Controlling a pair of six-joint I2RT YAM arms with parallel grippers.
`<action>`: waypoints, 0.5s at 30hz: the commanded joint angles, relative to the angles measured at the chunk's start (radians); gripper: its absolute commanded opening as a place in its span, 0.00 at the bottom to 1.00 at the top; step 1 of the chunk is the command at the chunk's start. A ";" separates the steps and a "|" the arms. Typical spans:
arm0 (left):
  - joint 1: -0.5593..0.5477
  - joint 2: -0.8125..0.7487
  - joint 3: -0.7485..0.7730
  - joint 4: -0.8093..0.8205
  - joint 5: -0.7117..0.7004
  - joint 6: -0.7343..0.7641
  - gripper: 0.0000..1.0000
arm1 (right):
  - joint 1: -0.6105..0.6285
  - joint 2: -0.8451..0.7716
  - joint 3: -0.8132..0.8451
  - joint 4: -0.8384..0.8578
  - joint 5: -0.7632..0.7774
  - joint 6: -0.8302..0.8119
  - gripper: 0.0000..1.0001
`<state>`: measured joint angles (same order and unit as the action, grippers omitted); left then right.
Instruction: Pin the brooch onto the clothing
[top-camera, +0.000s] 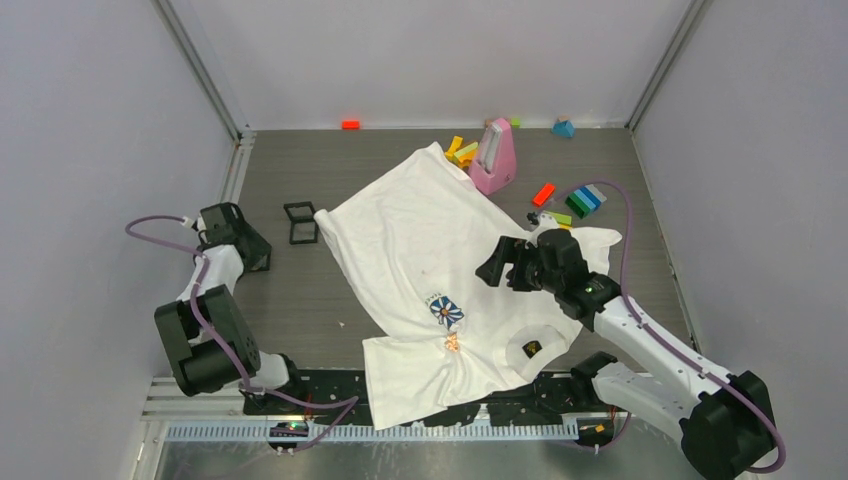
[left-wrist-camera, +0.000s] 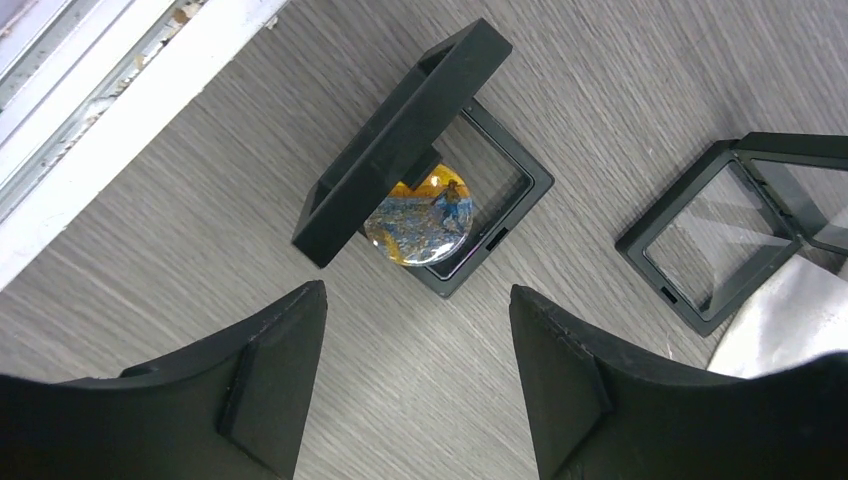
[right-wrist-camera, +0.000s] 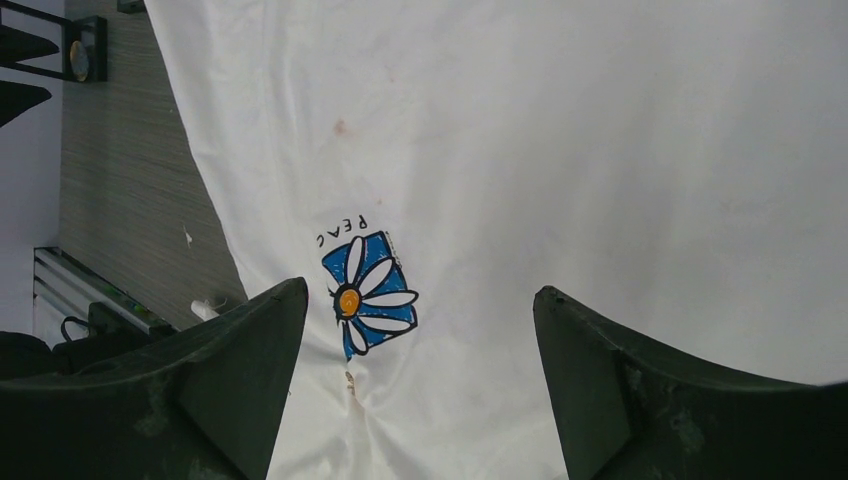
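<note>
**Black fingers spread wide over brooch case and shirt**

Black padded fingers (left-wrist-camera: 270, 400) of the left gripper (left-wrist-camera: 418, 375) fill the bottom of the left wrist view. They stand wide apart with nothing between them, above bare grey wood-grain table (left-wrist-camera: 600, 80). Just past them lies the round glossy brooch (left-wrist-camera: 420, 215), painted in blue and orange. It sits in a square black display case (left-wrist-camera: 400, 140) whose lid is raised and tilted over part of it. A second square black case (left-wrist-camera: 660, 285) lies open to the right, apart from the first, with only its clear film showing.

On the other side, the right gripper (right-wrist-camera: 420, 385) is also wide open and holds nothing. It hangs over the white short-sleeved T-shirt (right-wrist-camera: 600, 150). Between its dark fingers (right-wrist-camera: 230, 390) shows the blue-and-white daisy print (right-wrist-camera: 365, 295) with its orange centre, and the dark letters "PEAC" (right-wrist-camera: 340, 230) just above it.

From the top camera, the shirt (top-camera: 420, 230) lies spread and somewhat rumpled across the middle of the table, its lower part reaching the near edge. A black neck label (top-camera: 532, 348) shows near the right arm's base. The daisy (top-camera: 446, 311) faces up, with a small orange spot (top-camera: 452, 343) on the cloth just below it; what it is cannot be told. The left gripper (top-camera: 235, 235) sits well to the left of the shirt, beside one open black case (top-camera: 300, 222). A pink upright object (top-camera: 495, 155) and scattered coloured blocks (top-camera: 583, 200) lie at the far side.
</note>
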<state>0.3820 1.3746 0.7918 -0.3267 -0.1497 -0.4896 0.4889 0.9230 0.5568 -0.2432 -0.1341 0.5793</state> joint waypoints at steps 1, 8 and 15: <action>0.008 0.045 0.030 0.086 0.023 0.029 0.69 | -0.004 0.002 -0.006 0.079 -0.048 0.016 0.88; 0.008 0.095 0.041 0.117 0.004 0.046 0.63 | -0.005 0.024 -0.014 0.105 -0.068 0.018 0.88; 0.009 0.132 0.058 0.131 0.017 0.058 0.60 | -0.007 0.047 -0.025 0.135 -0.094 0.023 0.88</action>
<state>0.3820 1.4921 0.8028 -0.2531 -0.1364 -0.4564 0.4885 0.9630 0.5385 -0.1768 -0.1993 0.5930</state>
